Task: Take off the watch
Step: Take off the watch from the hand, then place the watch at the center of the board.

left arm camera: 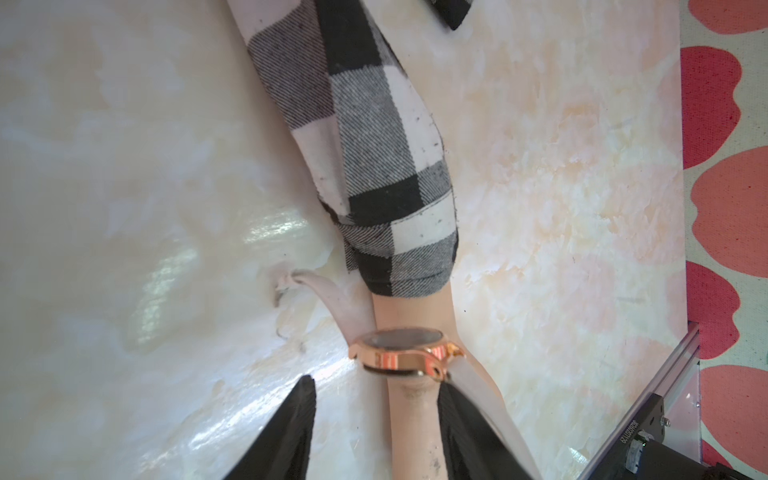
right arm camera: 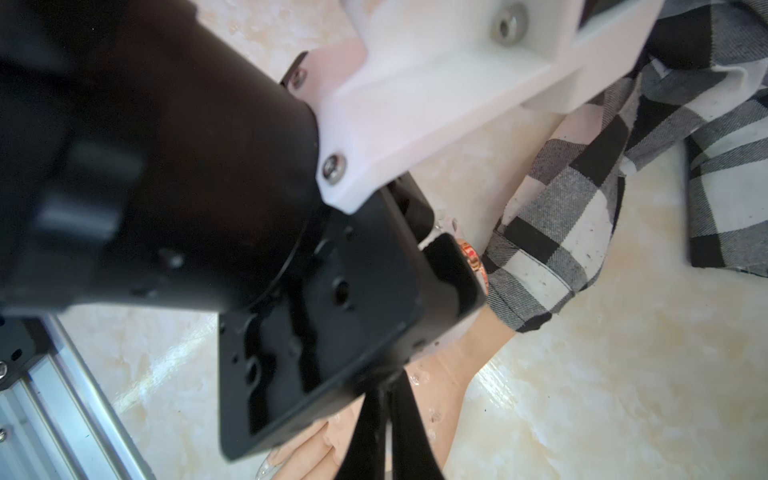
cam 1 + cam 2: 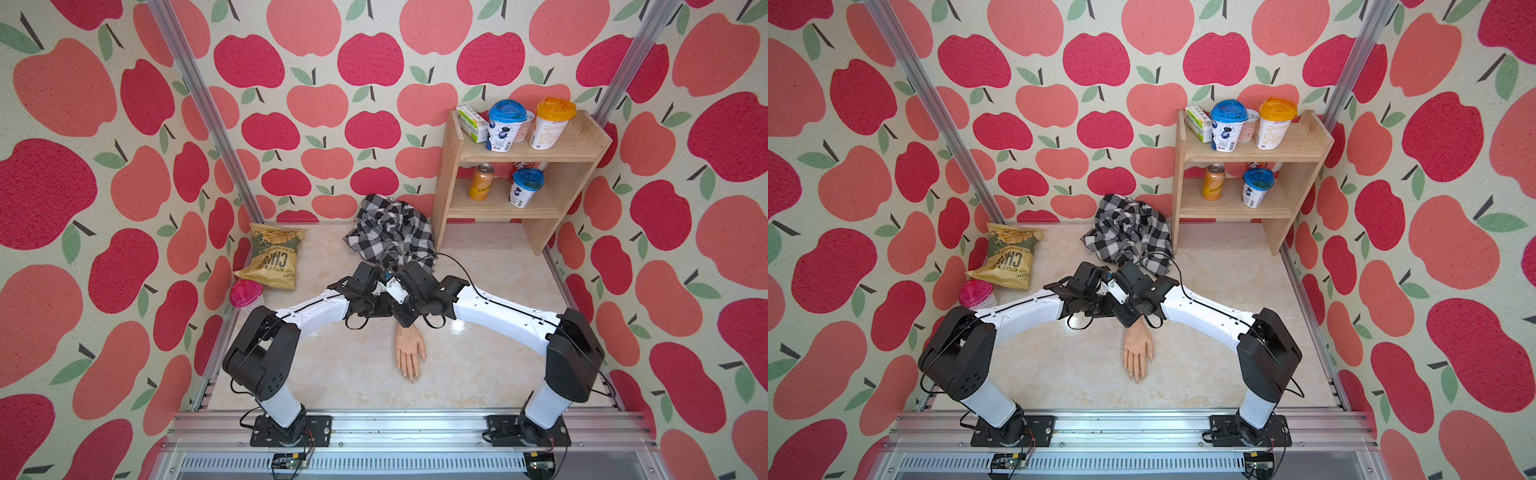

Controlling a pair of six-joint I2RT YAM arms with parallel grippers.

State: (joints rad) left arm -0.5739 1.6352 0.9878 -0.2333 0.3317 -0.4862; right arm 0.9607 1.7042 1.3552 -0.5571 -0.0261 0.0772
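- Checked shirt (image 3: 390,232) heaped far centre. Its sleeve (image 1: 374,166) covers the mannequin forearm, cuff just beside the watch (image 1: 399,353) on the far side.
- Watch sits on the mannequin wrist, rose-gold case edge-on. One strap end lies loose on the table to the side.
- My left gripper (image 1: 374,380): fingers apart, one beside the wrist, one over it, on the hand side of the watch, not clamped on it.
- My right gripper (image 2: 388,399): fingers together. Tips are hidden behind the left gripper's housing, so I can't tell if anything's pinched.
- Both my wrists crowd over that one spot. The housing blocks most of the right wrist view.
- Mannequin hand (image 3: 409,345) lies flat, fingers pointing near.
- Chips bag (image 3: 272,257) far left, pink-lidded cup (image 3: 246,293) just near of it by the left wall.
- Wooden shelf (image 3: 548,224) far right w/ cups, a can & a carton.
- Table (image 3: 332,365): glossy cream marble look, some glare.
- Apple-print walls (image 3: 83,166) on three sides. Alu rail (image 3: 415,424) along the near edge carries my bases.
- Bare tabletop shows left & right of the hand.
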